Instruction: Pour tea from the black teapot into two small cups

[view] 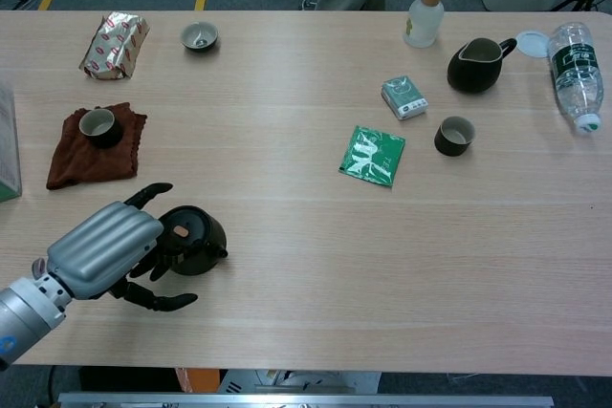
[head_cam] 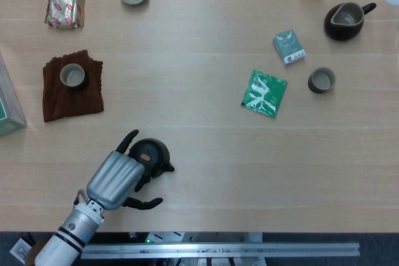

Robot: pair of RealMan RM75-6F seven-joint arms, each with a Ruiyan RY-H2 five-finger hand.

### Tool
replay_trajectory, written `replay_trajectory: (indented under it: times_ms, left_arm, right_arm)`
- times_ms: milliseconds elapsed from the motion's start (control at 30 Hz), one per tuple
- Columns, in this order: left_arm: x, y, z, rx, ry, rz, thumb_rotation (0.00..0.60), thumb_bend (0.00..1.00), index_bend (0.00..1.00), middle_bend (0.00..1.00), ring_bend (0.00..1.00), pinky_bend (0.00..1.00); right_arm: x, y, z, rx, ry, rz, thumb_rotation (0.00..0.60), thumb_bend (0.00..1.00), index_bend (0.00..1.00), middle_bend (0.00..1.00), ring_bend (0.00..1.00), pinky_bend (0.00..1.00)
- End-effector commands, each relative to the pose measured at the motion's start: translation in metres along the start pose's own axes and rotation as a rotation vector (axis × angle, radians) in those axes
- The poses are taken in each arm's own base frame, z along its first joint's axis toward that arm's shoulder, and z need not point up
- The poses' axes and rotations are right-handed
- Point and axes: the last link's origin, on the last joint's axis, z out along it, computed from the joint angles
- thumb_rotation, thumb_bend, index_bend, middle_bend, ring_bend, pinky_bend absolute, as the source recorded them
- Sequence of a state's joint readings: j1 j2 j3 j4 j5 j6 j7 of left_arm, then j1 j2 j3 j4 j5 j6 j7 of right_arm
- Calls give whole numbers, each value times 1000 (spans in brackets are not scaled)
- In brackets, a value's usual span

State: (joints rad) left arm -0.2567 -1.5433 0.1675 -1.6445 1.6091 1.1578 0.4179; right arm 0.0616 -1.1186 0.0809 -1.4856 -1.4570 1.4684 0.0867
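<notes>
— Judging from the bench [view: 316,265], how far along was the pour?

— Barely begun, I'd say. The bench was a wide pale wood top, and the left robot hand [head_cam: 118,175] lay at its near-left edge, fingers spread around the black teapot [head_cam: 151,155] from the near side. Whether it had closed firmly on the pot I could not tell; some fingers still splayed out to the sides. The right robot hand showed in neither view.

— And the teapot itself?

— Small, round, glossy black, standing upright on the bench with its lid on and a tan knob on top, its short spout pointing right. It had not been lifted.

— The cups?

— One cup [view: 98,126] sat on a brown cloth [view: 72,161] at the left, fairly near the pot. Another small cup [view: 454,135] stood well apart at the right, beside a green packet [view: 373,155]. Neither showed tea, as far as I could see, so both pours seemed left to do.
</notes>
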Motion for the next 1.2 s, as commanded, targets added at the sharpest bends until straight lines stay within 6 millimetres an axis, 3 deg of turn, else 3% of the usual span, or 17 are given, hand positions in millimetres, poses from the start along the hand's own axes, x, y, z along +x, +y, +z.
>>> replay_trajectory:
  times_ms: [33,467,800,1200]
  left_arm:
    - [2,0,4,1,6,-13,279,152,814,912,687,3]
    - [12,-7,21,59,52,-95,145,152,916,1000,794,3]
    - [25,-15,28,133,120,-133,182,152,957,1000,833,9]
    - [48,-32,35,219,224,-160,153,151,986,1000,857,11]
  right_arm:
    - [0,1,0,-2,0,0,600,256,246,225,42,64]
    - [0,3,1,-14,3,2,600,256,246,225,42,64]
    - [2,-1,6,8,1,-11,600,256,246,225,42,64]
    - [7,-17,21,83,-11,-62,600,256,246,225,41,64]
